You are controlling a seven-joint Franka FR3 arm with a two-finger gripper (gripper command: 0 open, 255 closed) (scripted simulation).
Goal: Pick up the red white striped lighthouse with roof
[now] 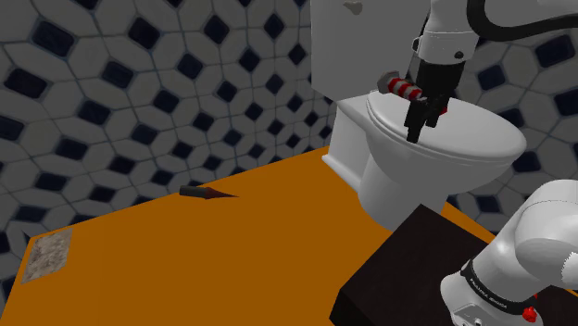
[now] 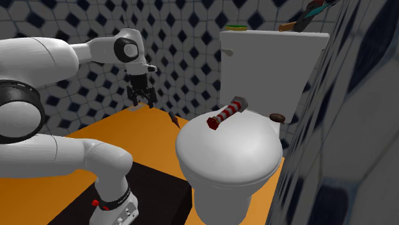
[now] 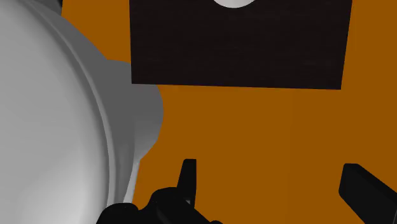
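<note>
Toilet lid (image 2: 230, 153), striped lighthouse (image 2: 226, 114) lying flat, roof away from tank (image 2: 275, 64), end effector (image 2: 141, 101) wide open, empty

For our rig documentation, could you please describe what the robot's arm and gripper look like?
The arm is glossy white with dark joint bands, a black cable curving by its wrist and a small red mark near its base. The gripper is all black, with two slim fingers.

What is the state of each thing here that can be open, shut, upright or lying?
White toilet lid: shut.
Red and white striped lighthouse: lying on its side on the lid, not held.
Black two-finger gripper: open, empty, over the orange floor.
</note>
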